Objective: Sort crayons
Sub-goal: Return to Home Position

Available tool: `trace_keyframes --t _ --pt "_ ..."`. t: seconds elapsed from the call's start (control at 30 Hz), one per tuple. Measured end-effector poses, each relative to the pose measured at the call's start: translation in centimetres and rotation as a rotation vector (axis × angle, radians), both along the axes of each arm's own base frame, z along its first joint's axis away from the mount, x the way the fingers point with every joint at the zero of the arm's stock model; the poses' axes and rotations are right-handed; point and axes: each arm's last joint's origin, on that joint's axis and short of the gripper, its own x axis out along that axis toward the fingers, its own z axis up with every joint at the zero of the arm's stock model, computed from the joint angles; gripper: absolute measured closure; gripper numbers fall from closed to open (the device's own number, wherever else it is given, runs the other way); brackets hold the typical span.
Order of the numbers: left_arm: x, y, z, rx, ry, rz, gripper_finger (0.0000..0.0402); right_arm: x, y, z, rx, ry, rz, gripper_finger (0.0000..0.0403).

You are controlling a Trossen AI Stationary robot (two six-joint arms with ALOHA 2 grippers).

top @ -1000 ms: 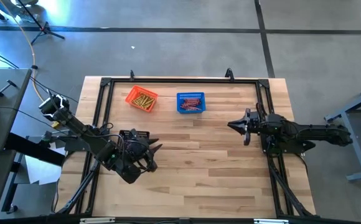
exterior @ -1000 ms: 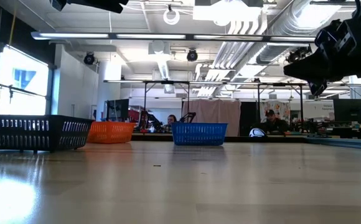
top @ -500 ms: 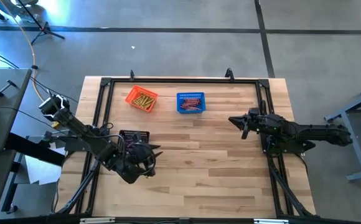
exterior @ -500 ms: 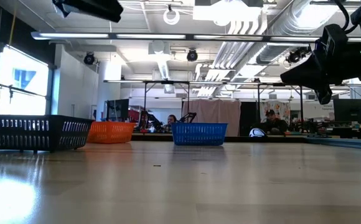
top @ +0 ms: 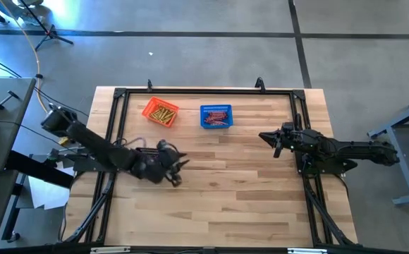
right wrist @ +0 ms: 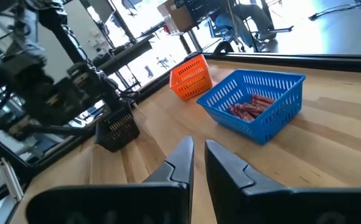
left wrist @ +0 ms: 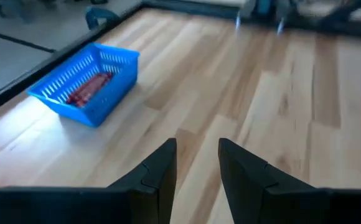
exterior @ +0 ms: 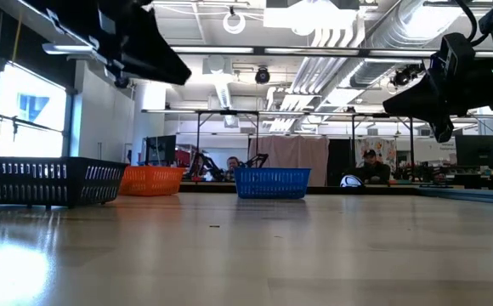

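My left gripper (left wrist: pixel 197 148) hangs over the left half of the table (top: pixel 247 190), about halfway between front and back. Its two fingers are a little apart and there is nothing between them. It points toward the right side of the table, and the blue basket (left wrist: pixel 113 93) is well apart from it. The red crayons (left wrist: pixel 88 89) lie in a heap inside that blue basket. Near it sits the orange basket (top: pixel 149 109), and the yellow crayons (top: pixel 164 114) lie inside that one. Both baskets stand at the far side of the table. The black basket (exterior: pixel 47 181) stands on the left, nearer the front than the other two. From above, my left arm (top: pixel 99 147) covers most of it, so I cannot tell what is inside. My right gripper (right wrist: pixel 198 144) waits up in the air over the right side of the table. Its fingers are almost pressed together, with only a thin crack between them, and it holds nothing.
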Motion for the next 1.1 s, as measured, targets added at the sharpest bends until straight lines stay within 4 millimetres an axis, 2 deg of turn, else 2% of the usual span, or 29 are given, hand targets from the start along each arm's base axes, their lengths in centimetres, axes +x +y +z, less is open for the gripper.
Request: trace_keyframes --t 0.1,0.27,0.4,0.5,0.6,0.9,1.1 --pt "-1.5 1.7 0.3 -0.055 -0.086 0.008 0.0296 0.0 0.0 0.0 -0.005 0.001 0.001 0.0377" --pt "-5.9 4.7 -0.9 -0.115 -0.221 0.014 0.0296 0.0 0.0 0.0 0.003 -0.002 0.000 0.0377" --pt "-9.6 6.4 -3.2 -0.155 -0.291 0.039 0.0296 0.0 0.0 0.0 0.004 -0.001 0.000 0.0377" --pt "-11.2 7.2 -4.8 -0.209 -0.322 0.065 0.0296 0.0 0.0 0.0 0.004 -0.001 0.000 0.0377" --pt "-12.1 7.8 -5.7 -0.197 -0.324 0.059 0.0296 0.0 0.0 0.0 0.004 -0.001 0.000 0.0377" --pt "-12.8 9.2 -4.8 -0.118 -0.393 -0.022 0.0296 0.0 0.0 0.0 0.003 0.000 0.000 0.0377" --pt "-13.2 9.9 -4.6 -0.054 -0.376 -0.009 0.0296 0.0 0.0 0.0 0.004 0.000 0.000 0.0377"
